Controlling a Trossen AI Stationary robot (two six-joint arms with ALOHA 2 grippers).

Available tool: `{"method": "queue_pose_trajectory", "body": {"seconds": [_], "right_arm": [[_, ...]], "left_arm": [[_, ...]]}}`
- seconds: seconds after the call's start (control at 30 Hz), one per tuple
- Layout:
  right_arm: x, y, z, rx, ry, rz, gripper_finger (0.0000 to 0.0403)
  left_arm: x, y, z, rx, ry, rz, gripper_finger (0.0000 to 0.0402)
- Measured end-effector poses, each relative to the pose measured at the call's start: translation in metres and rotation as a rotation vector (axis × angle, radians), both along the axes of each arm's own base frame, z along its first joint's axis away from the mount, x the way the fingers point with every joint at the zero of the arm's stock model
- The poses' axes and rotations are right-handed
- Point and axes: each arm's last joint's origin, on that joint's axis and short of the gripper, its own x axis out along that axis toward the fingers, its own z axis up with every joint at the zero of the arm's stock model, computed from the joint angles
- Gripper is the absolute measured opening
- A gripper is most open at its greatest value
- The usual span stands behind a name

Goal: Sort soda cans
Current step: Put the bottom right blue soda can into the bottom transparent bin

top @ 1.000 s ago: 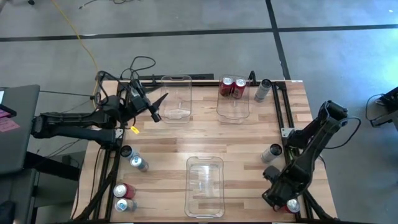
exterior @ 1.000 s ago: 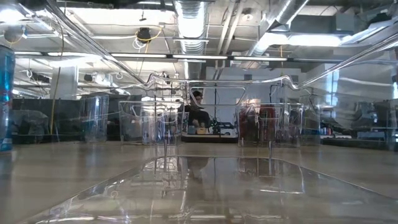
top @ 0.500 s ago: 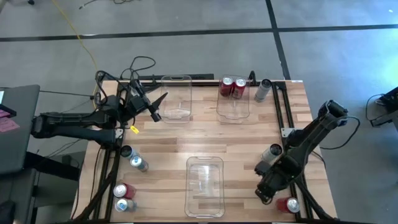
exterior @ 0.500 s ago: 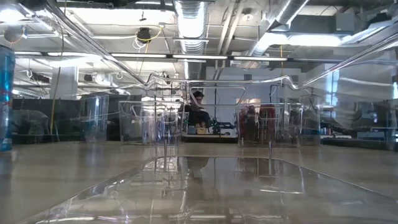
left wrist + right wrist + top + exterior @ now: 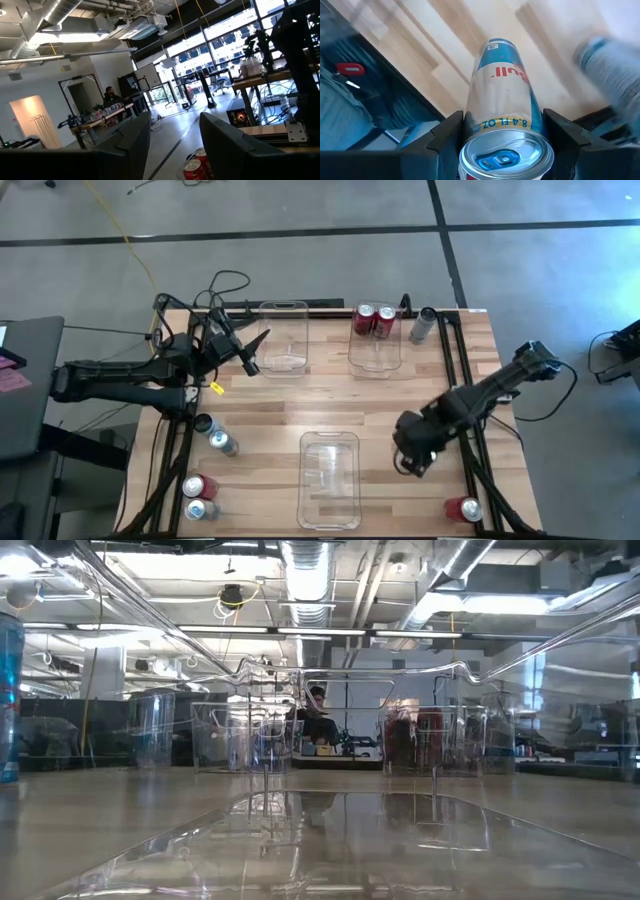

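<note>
Swinging inward from the table's near right corner, the right gripper (image 5: 412, 455) now hangs over the wood just right of the near bin (image 5: 330, 480), and it has carried a can with it. In the right wrist view the silver-blue can (image 5: 502, 125) sits squarely between the two fingers (image 5: 445, 137), clamped on both sides, its silver top toward the camera. Left behind in that near right corner is a red can (image 5: 462, 508), lying apart from the arm.

On the near left side stand four more cans: a red one (image 5: 198, 485) touching a pale one (image 5: 200, 509), and further in a dark one (image 5: 203, 423) beside a pale one (image 5: 222, 443).

Further back, the left gripper (image 5: 252, 352) waits near the far-left bin (image 5: 283, 338), which looks bare; its fingers stand parted with nothing between them. At the far edge, two red cans (image 5: 373, 319) stand in the far-right bin (image 5: 376, 350), with a grey can (image 5: 422, 325) outside it to the right.

The risk, as I judge it, is the drop: released while tilted, or over a bin's rim, the can could tip and roll. It could also land among the red ones, spoiling the sort.
</note>
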Motion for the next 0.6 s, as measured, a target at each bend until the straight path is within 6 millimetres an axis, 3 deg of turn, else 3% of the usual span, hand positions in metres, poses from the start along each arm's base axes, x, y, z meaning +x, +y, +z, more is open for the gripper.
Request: {"method": "queue_pose_trajectory", "body": {"seconds": [0.23,0.6], "right_arm": [[0.019,-0.026,0.02,0.007,-0.149,0.063,0.0231],[0.046,-0.044,0.044,0.014,-0.462,0.139,0.0232]], "left_arm": [[0.0,0.0,0.0,-0.001,-0.001,0.0,0.0164],[0.0,0.0,0.0,-0.001,-0.001,0.0,0.0164]]}}
